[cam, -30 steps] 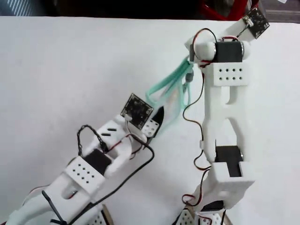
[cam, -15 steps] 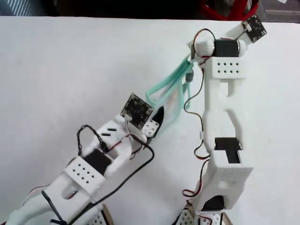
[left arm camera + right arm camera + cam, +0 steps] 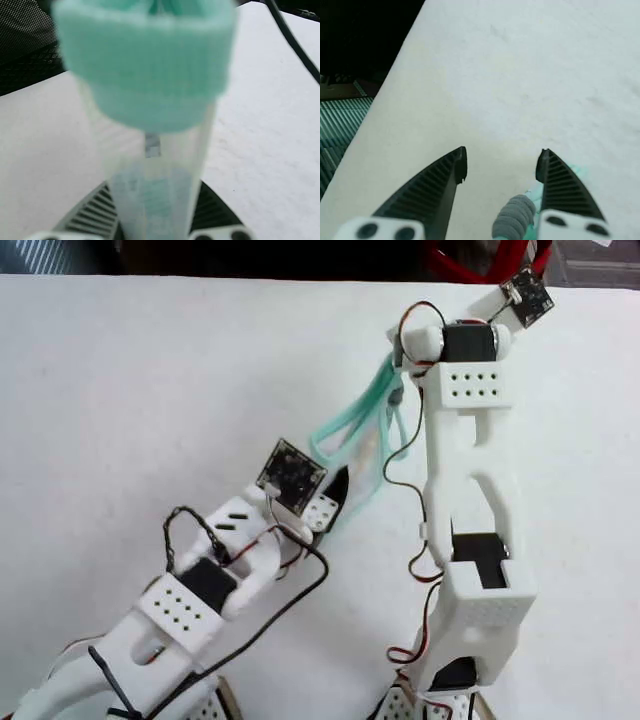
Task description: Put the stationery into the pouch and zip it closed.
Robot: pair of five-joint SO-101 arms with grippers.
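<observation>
Overhead, white table (image 3: 120, 390) against dark room (image 3: 250, 255): left pincer (image 3: 338, 495) grips the pouch (image 3: 145, 65), right pincer (image 3: 503, 152) gapes.

table (image 3: 150, 370): white | teal-edged clear pouch (image 3: 345, 425): mid-table, right of centre | contact unclear

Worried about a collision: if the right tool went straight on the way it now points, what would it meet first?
Probably the bare white table. Nothing else lies ahead of the open right tool, though depth is hard to judge.

White arms (image 3: 465, 435) — ribbed black end effector (image 3: 501, 162).
</observation>
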